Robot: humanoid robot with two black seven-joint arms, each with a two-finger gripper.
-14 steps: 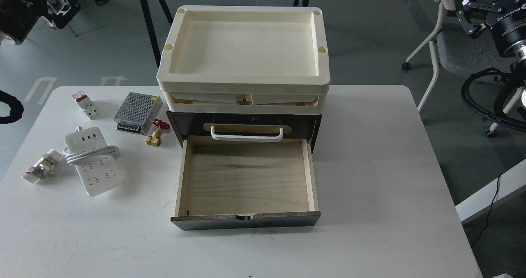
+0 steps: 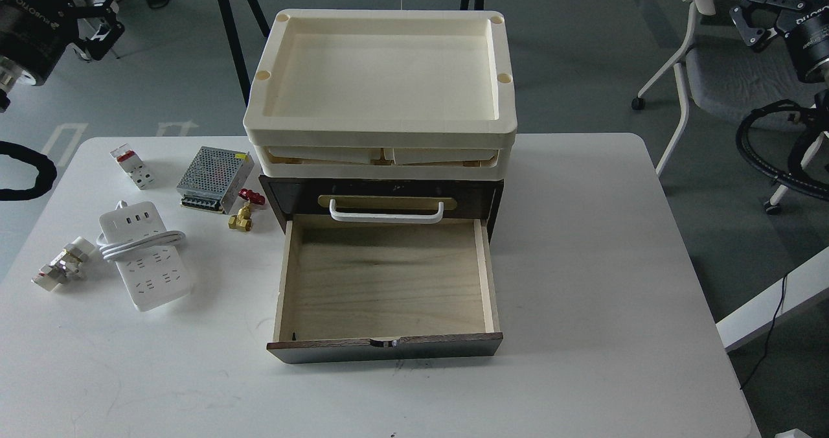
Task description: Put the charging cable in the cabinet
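The left arm enters at the upper left of the frame, its gripper (image 2: 97,20) raised high with the dark fingers spread apart. The right arm sits at the upper right edge, its gripper (image 2: 754,13) also lifted, fingers parted and holding nothing.

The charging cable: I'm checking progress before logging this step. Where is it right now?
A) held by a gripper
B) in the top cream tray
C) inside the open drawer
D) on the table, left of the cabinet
D: the charging cable lies on the table left of the cabinet, whose open drawer holds nothing.
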